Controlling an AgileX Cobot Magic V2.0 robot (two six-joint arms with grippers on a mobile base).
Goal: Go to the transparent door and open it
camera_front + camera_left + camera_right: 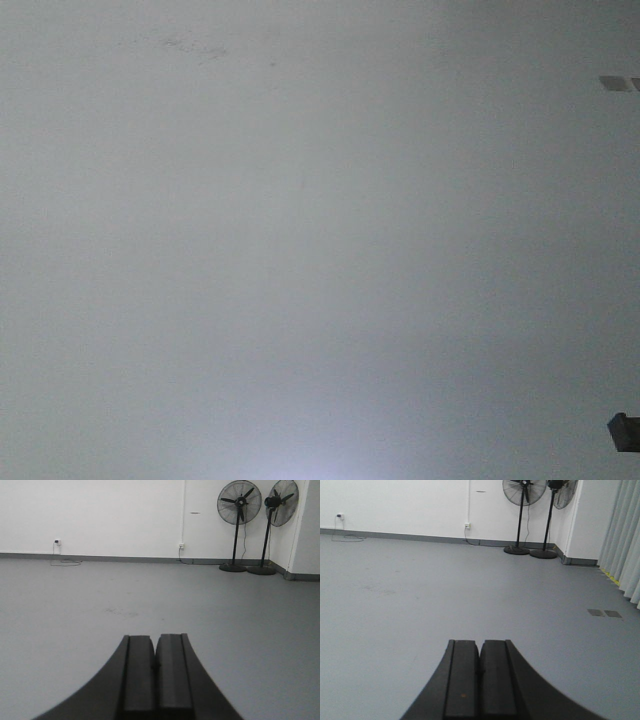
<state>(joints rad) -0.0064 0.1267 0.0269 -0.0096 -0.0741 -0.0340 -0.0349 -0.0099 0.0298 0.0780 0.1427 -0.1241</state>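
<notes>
Status: transparent door not in any view; only grey floor (75, 605), white wall (100, 515), two fans (239, 500) and a pleated curtain show. Left gripper (155, 641) and right gripper (480, 644) are closed and empty. Judgement: the glass panel is probably heavy, stiff and fragile; grip handle or frame, never the glass.

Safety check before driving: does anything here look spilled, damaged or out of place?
Nothing serious. Both pedestal fans stand upright; a loose cable trails on the floor below a wall socket, and faint scuffs mark the floor.
</notes>
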